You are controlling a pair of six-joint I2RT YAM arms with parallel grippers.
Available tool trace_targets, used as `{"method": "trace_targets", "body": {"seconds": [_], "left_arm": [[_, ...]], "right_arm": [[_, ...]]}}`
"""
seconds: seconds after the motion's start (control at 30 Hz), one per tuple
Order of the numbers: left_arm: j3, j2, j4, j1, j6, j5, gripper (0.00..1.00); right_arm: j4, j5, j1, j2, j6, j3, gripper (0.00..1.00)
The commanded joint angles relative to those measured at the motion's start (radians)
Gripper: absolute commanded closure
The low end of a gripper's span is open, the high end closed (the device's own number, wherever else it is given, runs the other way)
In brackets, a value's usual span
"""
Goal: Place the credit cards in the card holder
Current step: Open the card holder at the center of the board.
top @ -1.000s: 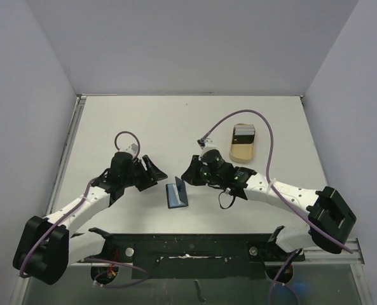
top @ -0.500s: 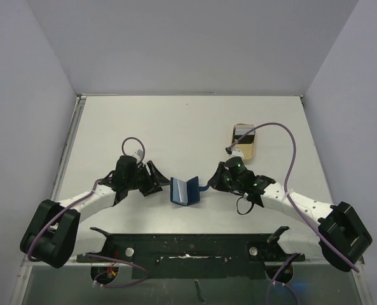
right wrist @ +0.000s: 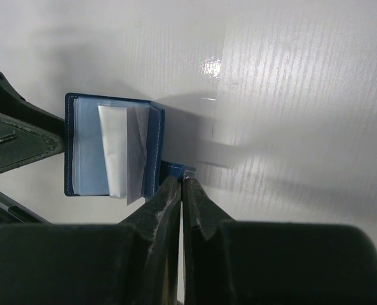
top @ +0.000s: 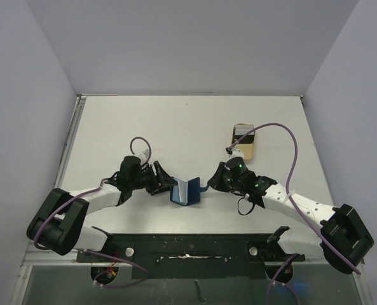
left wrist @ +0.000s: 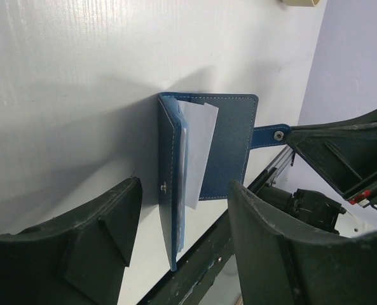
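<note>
The dark blue card holder (top: 186, 191) stands open on the table between my two grippers, lighter blue inside (right wrist: 86, 149). A pale thin sheet (right wrist: 115, 149) sticks up from its fold. My right gripper (right wrist: 183, 180) is shut on the card holder's snap strap (left wrist: 267, 135) and holds that side out to the right. My left gripper (left wrist: 183, 189) is open, one finger on each side of the card holder's near half (left wrist: 169, 210), which stands on edge. The credit cards (top: 243, 132), dark and pale, lie in the tan dish (top: 244, 151) behind the right arm.
A black mounting rail (top: 188, 244) runs along the table's near edge just in front of the card holder. Pale walls close the table in on the left, far and right sides. The right arm's purple cable (top: 283, 136) loops over the dish.
The right gripper pulled the strap to the right and the card holder swung open. The left gripper moved right until its fingers straddle the card holder's near half.
</note>
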Motion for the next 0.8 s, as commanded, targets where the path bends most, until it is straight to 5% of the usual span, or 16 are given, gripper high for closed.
{"method": "trace_targets", "body": {"seconds": [0.0,0.37,0.53,0.77], "left_arm": [[0.006,0.023,0.089,-0.008,0.009,0.022,0.47],[0.011,0.034,0.078,-0.011,0.029,0.012,0.75],[0.01,0.019,0.083,-0.011,0.024,0.019,0.98],[-0.015,-0.006,0.175,-0.011,-0.032,0.049,1.0]], "right_arm": [[0.049,-0.022,-0.007,-0.031,-0.002,0.022,1.0],[0.041,0.006,-0.008,0.003,-0.013,0.005,1.0],[0.036,0.038,-0.014,0.044,-0.029,-0.012,1.0],[0.009,0.055,-0.021,0.103,-0.039,-0.003,0.99]]}}
